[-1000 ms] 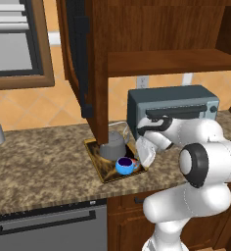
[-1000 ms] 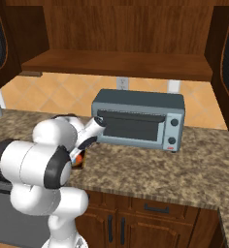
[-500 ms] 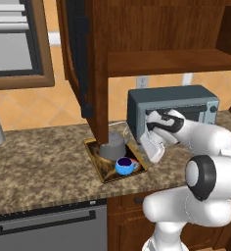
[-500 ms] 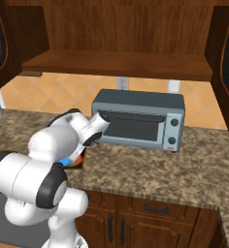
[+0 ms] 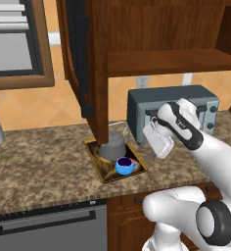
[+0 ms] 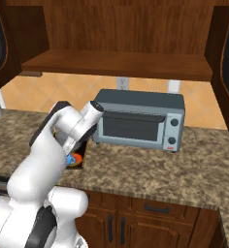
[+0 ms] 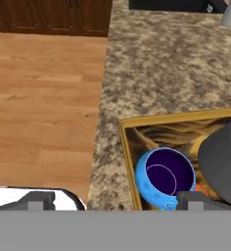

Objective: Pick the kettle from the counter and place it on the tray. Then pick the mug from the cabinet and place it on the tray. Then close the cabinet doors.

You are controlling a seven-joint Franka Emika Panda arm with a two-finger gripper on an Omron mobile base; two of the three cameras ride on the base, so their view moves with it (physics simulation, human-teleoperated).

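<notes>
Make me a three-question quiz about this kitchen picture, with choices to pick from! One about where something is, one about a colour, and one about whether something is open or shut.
1. Where is the mug?
A. On the tray, beside the kettle
B. On the cabinet shelf
C. On top of the toaster oven

2. What colour is the mug on the outside?
A. Red
B. Bright blue
C. White

3. How are the cabinet doors?
A. Shut
B. Gone
C. Swung open

Answers:
1. A, the mug sits on the patterned tray next to the grey kettle.
2. B, its outside is bright blue and its inside dark.
3. C, a door stands out sideways and the shelf inside is in plain sight.
</notes>
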